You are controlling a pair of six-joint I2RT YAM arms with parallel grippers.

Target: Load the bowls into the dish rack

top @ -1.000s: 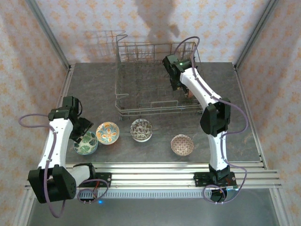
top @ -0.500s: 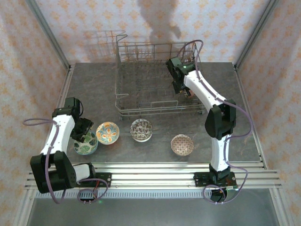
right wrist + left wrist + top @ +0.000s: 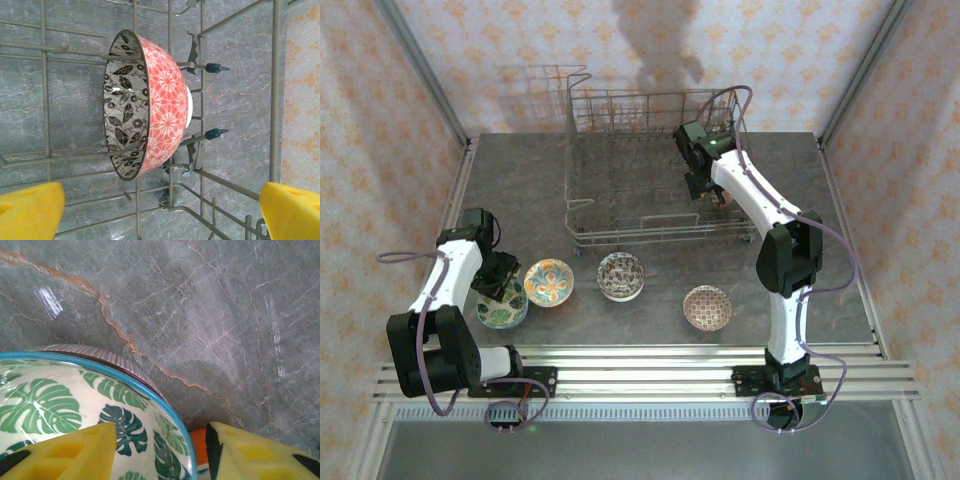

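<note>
Left claw (image 3: 157,447) nearer leaf bowl (image 3: 60,400); red bowl (image 3: 160,105) in rack (image 3: 44,100)

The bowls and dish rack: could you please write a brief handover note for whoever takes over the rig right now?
Left gripper: open, fingers straddling the rim of the leaf-patterned bowl, not yet closed.
Right gripper: open inside the dish rack, clear of the red floral bowl.
Done: the red floral bowl stands on edge in the rack.
Left: the leaf-patterned bowl, multicoloured bowl, brown-and-white bowl and pinkish bowl, all on the table in front of the rack.
</note>
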